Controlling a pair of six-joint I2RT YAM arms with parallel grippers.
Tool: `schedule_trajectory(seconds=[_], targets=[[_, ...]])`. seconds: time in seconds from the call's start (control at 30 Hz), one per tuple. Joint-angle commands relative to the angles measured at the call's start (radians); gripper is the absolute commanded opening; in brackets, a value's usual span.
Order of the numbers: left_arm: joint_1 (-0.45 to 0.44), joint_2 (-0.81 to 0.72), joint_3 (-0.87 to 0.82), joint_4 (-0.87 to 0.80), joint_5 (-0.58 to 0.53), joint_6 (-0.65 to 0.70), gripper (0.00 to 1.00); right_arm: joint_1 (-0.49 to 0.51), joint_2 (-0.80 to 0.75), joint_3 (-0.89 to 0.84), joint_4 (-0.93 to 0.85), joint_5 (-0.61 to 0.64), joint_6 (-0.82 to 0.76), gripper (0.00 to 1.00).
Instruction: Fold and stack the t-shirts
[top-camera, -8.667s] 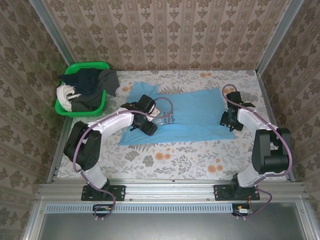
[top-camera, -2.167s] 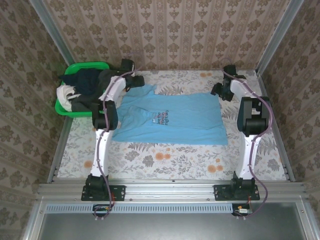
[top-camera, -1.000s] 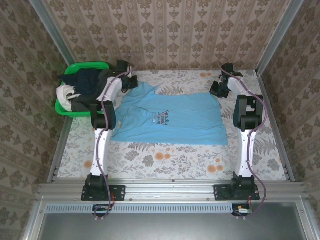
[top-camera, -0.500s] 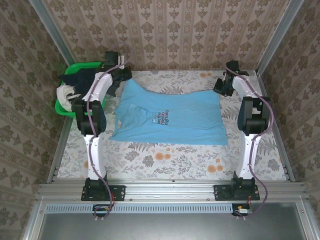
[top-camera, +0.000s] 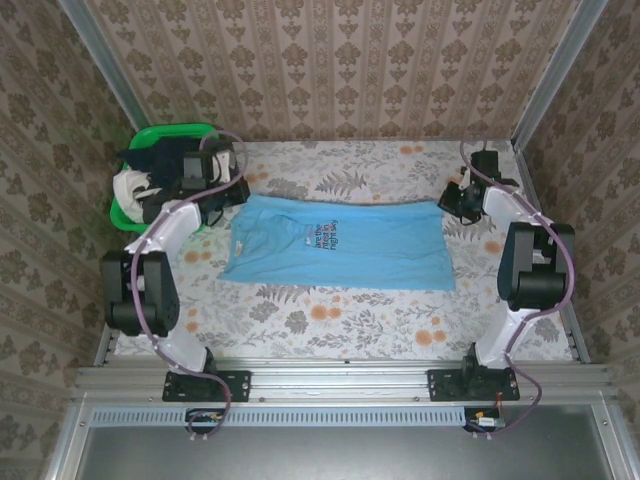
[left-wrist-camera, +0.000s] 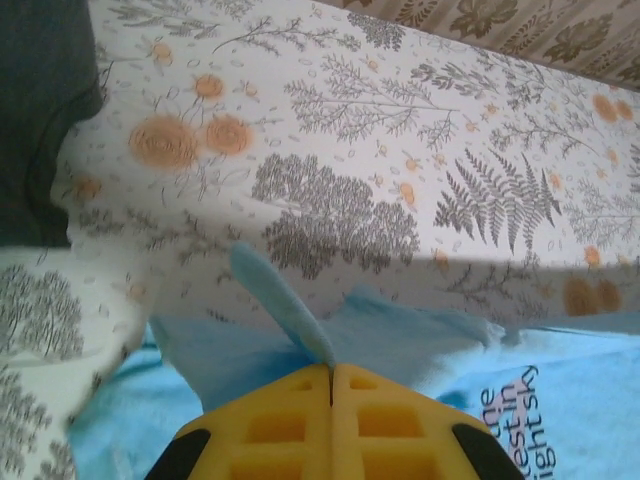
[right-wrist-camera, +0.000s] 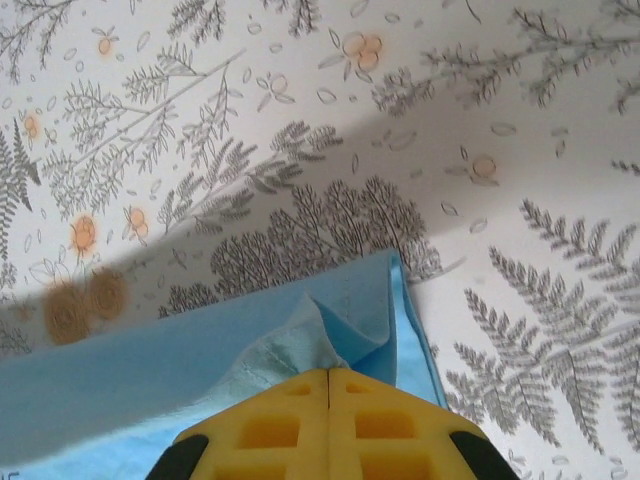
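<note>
While blue t-shirt lies spread, left jaws, right jaws clamped on far corners.

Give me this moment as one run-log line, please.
left pincer: shut on light blue t-shirt, left end | right pincer: shut on same shirt, far right corner | green basket: more clothes

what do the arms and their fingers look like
The left arm and right arm are white tubular links with bulky black joints, on black bases. A thin purplish cable loops along each. On the left gripper and right gripper the fingers are bright yellow blocks with square recesses, black behind.
</note>
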Motion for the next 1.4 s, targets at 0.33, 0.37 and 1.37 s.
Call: schedule_trajectory(seconds=[0.33, 0.37, 1.37], targets=[[0.005, -0.333, -0.425, 0.162, -0.069, -0.095, 0.00, -0.046, -0.175, -0.247, 0.062, 0.010, 0.033, 0.00], [0.005, -0.346, -0.444, 0.161, -0.076, -0.096, 0.00, -0.046, -0.175, -0.256, 0.065, 0.008, 0.034, 0.00], [-0.025, 0.062, 0.133, 0.074, -0.057, -0.024, 0.00, -0.045, 0.061, 0.123, 0.007, -0.012, 0.053, 0.00]])
